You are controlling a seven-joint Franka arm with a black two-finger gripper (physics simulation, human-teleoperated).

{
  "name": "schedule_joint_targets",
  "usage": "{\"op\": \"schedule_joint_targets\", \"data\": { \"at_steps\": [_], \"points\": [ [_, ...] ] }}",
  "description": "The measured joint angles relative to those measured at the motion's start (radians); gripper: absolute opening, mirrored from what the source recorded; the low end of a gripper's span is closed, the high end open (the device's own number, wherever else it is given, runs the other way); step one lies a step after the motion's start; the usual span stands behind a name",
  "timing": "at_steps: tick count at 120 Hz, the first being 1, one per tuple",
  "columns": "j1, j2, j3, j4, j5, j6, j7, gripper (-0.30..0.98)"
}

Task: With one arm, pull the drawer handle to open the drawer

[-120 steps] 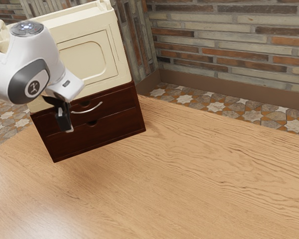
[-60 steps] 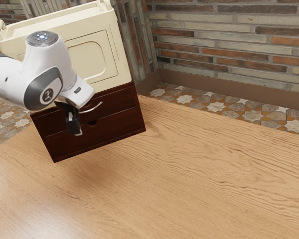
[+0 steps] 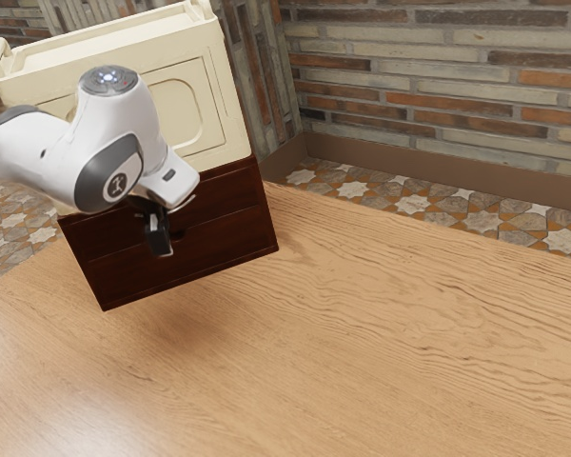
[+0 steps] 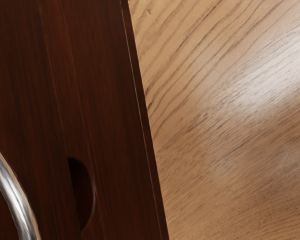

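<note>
Gripper (image 3: 159, 244) nr metal handle (image 4: 12, 192) of dk cab. (image 3: 219, 240), upper drwr (image 3: 232, 195) shut

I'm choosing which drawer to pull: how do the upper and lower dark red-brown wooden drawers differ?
The upper drawer carries a curved silvery handle; on the lower drawer I see none, just a half-round notch. The upper drawer sits under the cream box, the lower drawer nearer the tabletop. Both share the dark wood.
</note>
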Motion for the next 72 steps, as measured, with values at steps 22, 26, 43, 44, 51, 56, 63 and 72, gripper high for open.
{"op": "schedule_joint_targets", "data": {
  "at_steps": [22,26,43,44,51,56,63,72],
  "points": [
    [-0.001,0.008,0.001,0.005,-0.001,0.009,-0.001,0.68],
    [0.001,0.010,0.001,0.005,-0.001,0.011,-0.001,0.68],
    [0.001,0.023,0.001,0.004,-0.003,0.022,-0.001,0.68],
    [0.001,0.023,0.001,0.003,-0.003,0.022,-0.001,0.68],
    [-0.001,0.024,0.001,-0.001,-0.003,0.026,-0.002,0.69],
    [-0.001,0.023,0.001,-0.005,-0.003,0.028,-0.002,0.69],
    [-0.002,0.018,0.001,-0.014,-0.002,0.031,-0.003,0.69],
    [-0.005,0.003,0.001,-0.030,-0.001,0.033,-0.005,0.68]
  ]
}}
